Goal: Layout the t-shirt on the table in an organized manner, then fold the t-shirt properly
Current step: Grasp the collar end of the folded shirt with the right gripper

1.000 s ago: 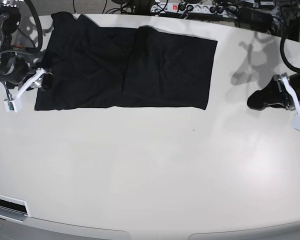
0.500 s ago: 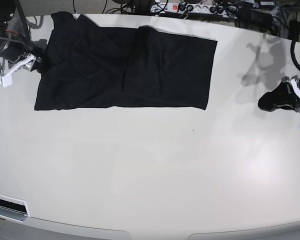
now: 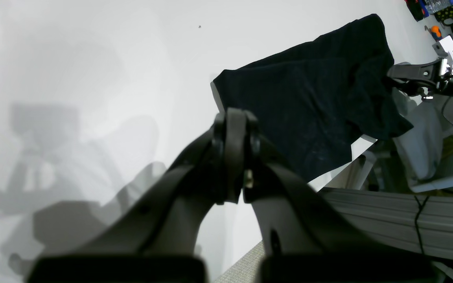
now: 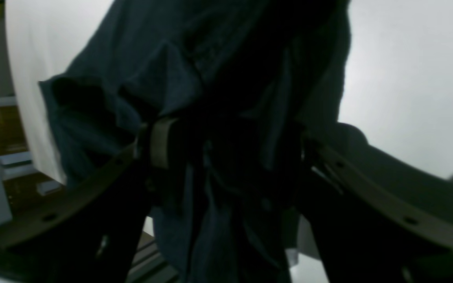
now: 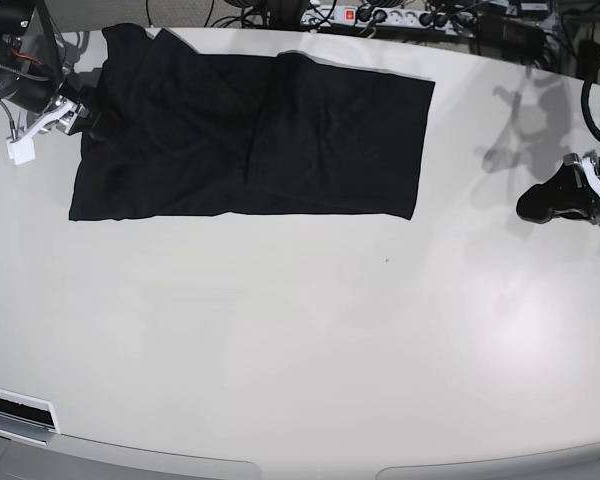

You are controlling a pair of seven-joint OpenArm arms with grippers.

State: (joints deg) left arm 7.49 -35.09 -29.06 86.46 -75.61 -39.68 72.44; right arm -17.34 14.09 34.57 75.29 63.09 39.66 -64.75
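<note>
The black t-shirt [image 5: 250, 130] lies folded into a long rectangle across the far part of the off-white table [image 5: 300, 350]. My right gripper [image 5: 83, 118] is at the shirt's left end, about halfway along the edge. In the right wrist view its fingers [image 4: 163, 143] stand wide apart with bunched dark t-shirt [image 4: 218, 78] filling the gap between them; right gripper [image 4: 230, 149] is open. My left gripper [image 5: 525, 207] is shut and empty over bare table, to the right of the shirt. In the left wrist view the left gripper [image 3: 234, 153] points toward the t-shirt [image 3: 309, 102].
A power strip [image 5: 380, 15] and cables run along the table's back edge. A white slotted part [image 5: 15, 410] sits at the front left corner. Beyond the table's edge stand grey panels [image 3: 387, 212].
My right gripper moved from low on the shirt's left edge up to about its middle. My left gripper drew back a little to the right. The shirt's outline looks the same.
</note>
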